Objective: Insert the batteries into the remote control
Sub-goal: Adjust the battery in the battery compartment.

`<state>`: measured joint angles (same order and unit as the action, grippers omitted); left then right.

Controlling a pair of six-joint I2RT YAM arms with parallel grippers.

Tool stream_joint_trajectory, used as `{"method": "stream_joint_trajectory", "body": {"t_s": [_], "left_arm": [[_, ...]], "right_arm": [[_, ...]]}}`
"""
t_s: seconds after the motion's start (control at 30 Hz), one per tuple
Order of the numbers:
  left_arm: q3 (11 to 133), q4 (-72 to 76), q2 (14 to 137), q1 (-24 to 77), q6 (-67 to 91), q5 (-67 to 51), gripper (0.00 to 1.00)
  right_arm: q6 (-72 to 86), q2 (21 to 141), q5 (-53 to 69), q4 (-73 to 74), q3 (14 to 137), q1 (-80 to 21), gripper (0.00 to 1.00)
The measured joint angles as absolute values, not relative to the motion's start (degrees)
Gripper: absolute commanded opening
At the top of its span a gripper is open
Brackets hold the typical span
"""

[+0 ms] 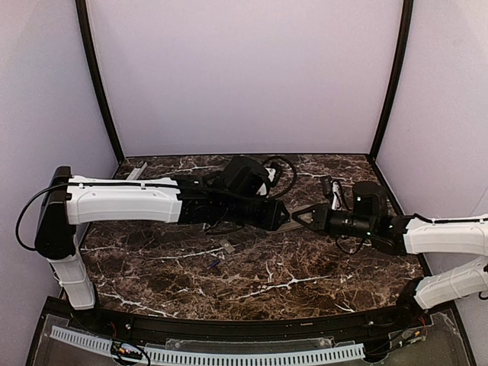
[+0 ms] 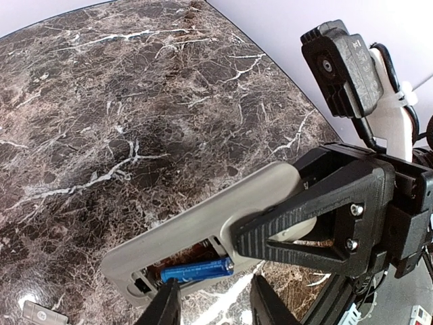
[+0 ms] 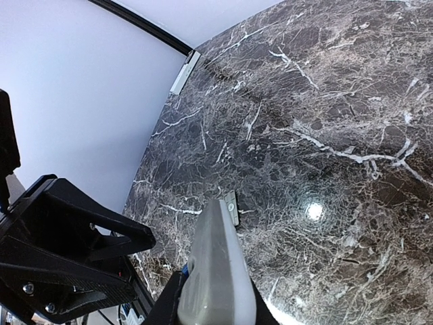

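Right hand (image 3: 211, 306) clamps white oblong remote control (image 2: 196, 223); left hand (image 2: 216, 305) narrowly parted, apparently empty. Risk: slim blue battery (image 2: 196, 271), seemingly half-seated, slides out if tilted.

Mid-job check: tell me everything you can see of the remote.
The remote is a pale, oblong plastic handset, seen from its back, battery bay open. One blue battery lies in the bay; the slot beside it looks empty. The right gripper clamps the other end, holding it tilted. The left gripper hovers open by the bay.
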<state>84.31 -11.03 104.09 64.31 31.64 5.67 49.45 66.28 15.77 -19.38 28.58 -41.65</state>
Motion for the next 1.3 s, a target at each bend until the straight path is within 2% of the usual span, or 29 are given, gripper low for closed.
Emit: {"method": "stream_joint_trajectory", "body": {"t_s": [0.7, 1.3], "left_arm": [[87.0, -13.5, 107.0, 64.3, 31.3, 6.7, 0.34], [87.0, -13.8, 107.6, 64.3, 31.6, 6.8, 0.26]], "right_arm": [[48.5, 67.3, 15.4, -19.1, 29.8, -42.3, 0.0], [48.5, 67.3, 15.3, -19.1, 29.8, -42.3, 0.0]]}}
